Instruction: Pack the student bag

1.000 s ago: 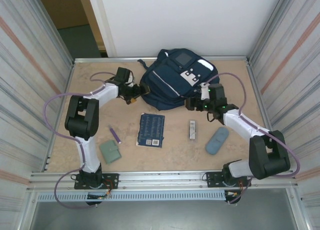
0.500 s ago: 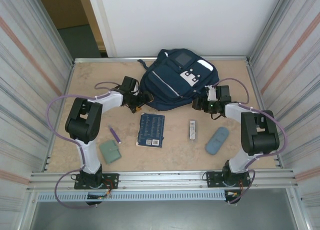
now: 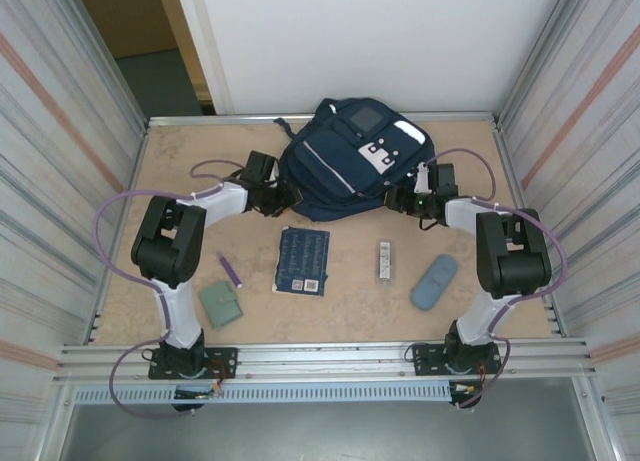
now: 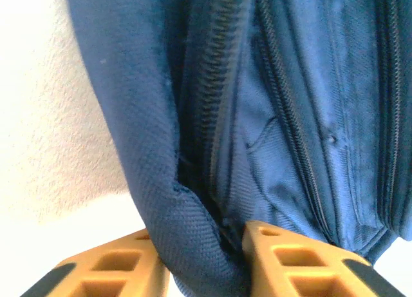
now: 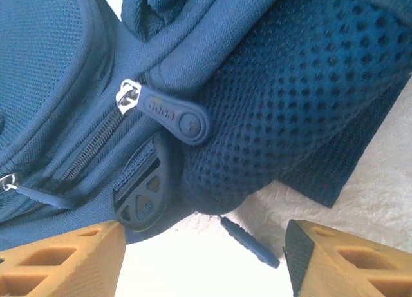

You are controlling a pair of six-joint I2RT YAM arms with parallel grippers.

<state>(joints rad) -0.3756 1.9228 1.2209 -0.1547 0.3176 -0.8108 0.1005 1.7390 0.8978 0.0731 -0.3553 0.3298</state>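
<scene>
The student bag (image 3: 350, 161), a big navy backpack, lies at the back middle of the table. My left gripper (image 3: 283, 194) is at its lower left edge. In the left wrist view the orange fingers (image 4: 290, 261) press on either side of a fold of the bag's navy fabric (image 4: 187, 239), beside a zip. My right gripper (image 3: 405, 199) sits at the bag's lower right edge. Its fingers (image 5: 71, 261) stand wide apart and open, just short of a mesh strap pad (image 5: 290, 97), a zip pull (image 5: 174, 116) and a small dark cord tab (image 5: 251, 242).
On the table in front of the bag lie a dark-blue book (image 3: 303, 261), a small white box (image 3: 384, 260), a grey-blue pouch (image 3: 434, 282), a purple pen (image 3: 231, 270) and a green wallet (image 3: 219, 304). Corrugated walls close in both sides.
My left gripper has moved right against the bag and closed on its fabric. My right gripper has swung down to the bag's right edge and narrowed slightly.
</scene>
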